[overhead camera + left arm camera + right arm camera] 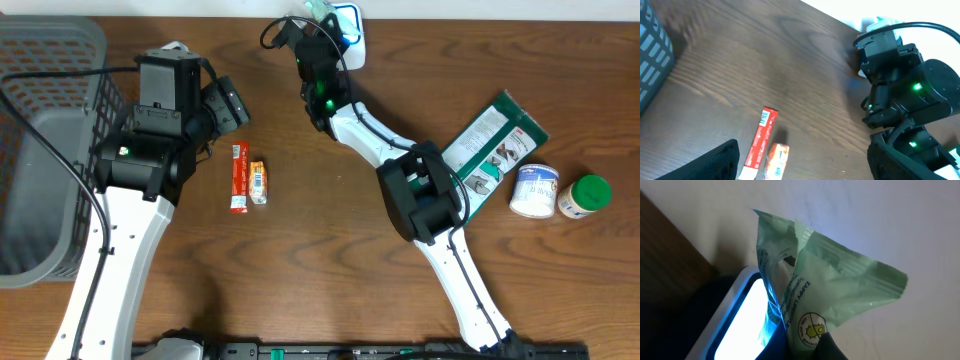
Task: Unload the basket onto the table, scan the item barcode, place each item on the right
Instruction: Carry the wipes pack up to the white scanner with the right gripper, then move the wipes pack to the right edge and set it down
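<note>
Green pouch (810, 280): the item on task. It is clamped in your right gripper (310, 25), pinched at its lower edge and held just above the scanner (735, 315) at the far edge of the desk (330, 260). Blue light from the scanner window falls on the pouch's left fold.

Step in hand, as I judge it: presenting the code to the window. A small dark printed patch shows on the left panel; it is too small to tell whether that is the barcode.

Handling notes for you:
- Turn the wrist slowly so each flat face meets the lit window in turn.
- Creases in the film may break the bars, so favour the smoothest panel.
- Hold near the window, not touching; pause on each face.

Left gripper (228, 105): jaws wide apart, holding nothing, above a red bar (238, 178) and an orange pack (258, 183). Leave it parked there.

Also listed: basket (60, 30) at left; box (490, 150), tub (533, 190) and jar (585, 195) at right, well apart from the scanner.
</note>
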### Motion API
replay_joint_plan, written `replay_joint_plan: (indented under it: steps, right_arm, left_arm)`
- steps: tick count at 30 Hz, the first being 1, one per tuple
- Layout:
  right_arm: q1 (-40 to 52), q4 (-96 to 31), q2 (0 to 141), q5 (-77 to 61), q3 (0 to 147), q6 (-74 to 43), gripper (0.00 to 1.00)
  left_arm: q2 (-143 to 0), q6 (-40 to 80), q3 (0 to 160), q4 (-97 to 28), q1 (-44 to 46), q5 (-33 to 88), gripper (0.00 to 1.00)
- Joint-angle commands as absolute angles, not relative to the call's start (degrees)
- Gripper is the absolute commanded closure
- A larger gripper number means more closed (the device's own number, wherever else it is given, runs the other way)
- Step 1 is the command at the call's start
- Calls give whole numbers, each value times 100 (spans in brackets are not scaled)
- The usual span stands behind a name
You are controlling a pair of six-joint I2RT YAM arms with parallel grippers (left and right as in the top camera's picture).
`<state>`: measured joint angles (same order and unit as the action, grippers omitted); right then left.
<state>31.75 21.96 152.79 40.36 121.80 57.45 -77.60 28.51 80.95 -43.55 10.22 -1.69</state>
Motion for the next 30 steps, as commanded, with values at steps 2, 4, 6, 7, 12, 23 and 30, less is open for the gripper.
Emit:
replay_joint_plan:
  steps: [2, 4, 6, 7, 12, 23, 30]
  right_arm:
    - [3159, 1927, 15303, 4272, 12258, 5666, 99]
    - [3159, 1927, 15303, 4405, 12258, 5465, 99]
    - [3159, 1931, 15303, 4484, 12258, 5229, 99]
    - [3159, 1957, 15303, 4506, 12258, 5148, 99]
    - [3148, 2600, 15198, 4958, 12261, 4831, 99]
    - [3380, -360, 12573, 4700, 12261, 2519, 99]
    - [2884, -4281, 10726, 2132, 12261, 84, 99]
  left_arm:
    - [-7747, 2860, 8149, -4370, 1015, -220, 16]
    - [-7747, 2860, 8149, -4370, 1015, -220, 16]
    - [-7747, 2860, 8149, -4370, 1015, -220, 16]
    - [-7747, 2860, 8149, -4370, 1015, -220, 16]
    - [-7747, 2862, 8149, -4370, 1015, -220, 16]
    - [-7747, 2860, 8149, -4370, 1015, -220, 16]
    - [-7747, 2860, 8149, -4370, 1015, -220, 16]
